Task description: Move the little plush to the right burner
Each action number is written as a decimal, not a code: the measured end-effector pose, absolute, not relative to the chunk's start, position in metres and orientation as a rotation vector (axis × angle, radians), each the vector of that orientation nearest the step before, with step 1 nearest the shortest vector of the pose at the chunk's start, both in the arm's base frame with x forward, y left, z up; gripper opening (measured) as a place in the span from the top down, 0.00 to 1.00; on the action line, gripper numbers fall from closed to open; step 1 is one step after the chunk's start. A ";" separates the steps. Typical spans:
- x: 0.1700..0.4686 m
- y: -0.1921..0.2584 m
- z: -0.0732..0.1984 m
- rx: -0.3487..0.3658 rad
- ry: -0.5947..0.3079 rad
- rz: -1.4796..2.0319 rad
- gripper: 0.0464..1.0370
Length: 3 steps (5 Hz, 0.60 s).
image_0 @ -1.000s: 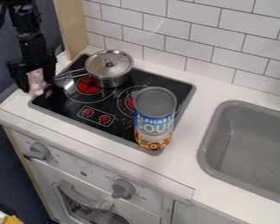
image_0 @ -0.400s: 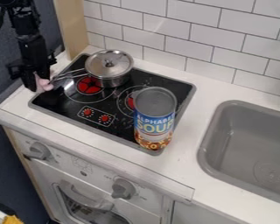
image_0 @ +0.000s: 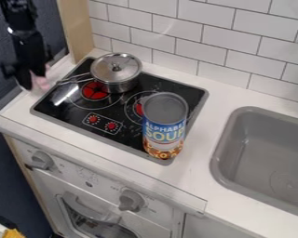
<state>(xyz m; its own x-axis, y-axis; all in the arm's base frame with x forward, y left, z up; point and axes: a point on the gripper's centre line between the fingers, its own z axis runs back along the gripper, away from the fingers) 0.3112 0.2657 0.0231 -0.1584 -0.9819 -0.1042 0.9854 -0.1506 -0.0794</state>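
The claw (image_0: 32, 82) hung in the upper left of the frame, black and blurred, near the left edge of the stovetop (image_0: 67, 109); whether it stood apart, together or clamped on something, I could not tell. The pink plush (image_0: 41, 82) was at its lower end, in the upper left too, partly hidden by the black parts, and I could not make out whether it touched the surface below. Just right of the plush, the thin handle (image_0: 75, 78) of a metal pot (image_0: 117, 86) pointed toward it. The pot stood upright at the back of the stovetop, above centre left in the frame, with its lid (image_0: 108, 69) on. A red-marked burner (image_0: 94, 91) lay in front of the pot, and another burner (image_0: 138, 109) showed partly behind a tall soup can (image_0: 165, 130), which stood upright near the middle of the frame on the stovetop's right part. Two red dial marks (image_0: 93, 119) (image_0: 111, 125) lay toward the front. The grey sink (image_0: 260, 148) was at the right of the frame, white tiles (image_0: 207, 39) ran across the top, and two grey knobs (image_0: 42, 160) (image_0: 132, 201) sat on the white front panel at lower left.
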 end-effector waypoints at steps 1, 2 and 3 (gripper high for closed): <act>0.306 0.269 0.046 0.114 0.185 -1.690 0.68; 0.303 0.271 0.072 0.213 0.199 -1.650 0.68; 0.308 0.246 0.095 0.257 0.117 -1.736 0.68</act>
<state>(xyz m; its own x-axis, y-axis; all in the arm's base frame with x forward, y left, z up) 0.3085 0.2460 0.0947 -0.1613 -0.9580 -0.2371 0.9812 -0.1815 0.0656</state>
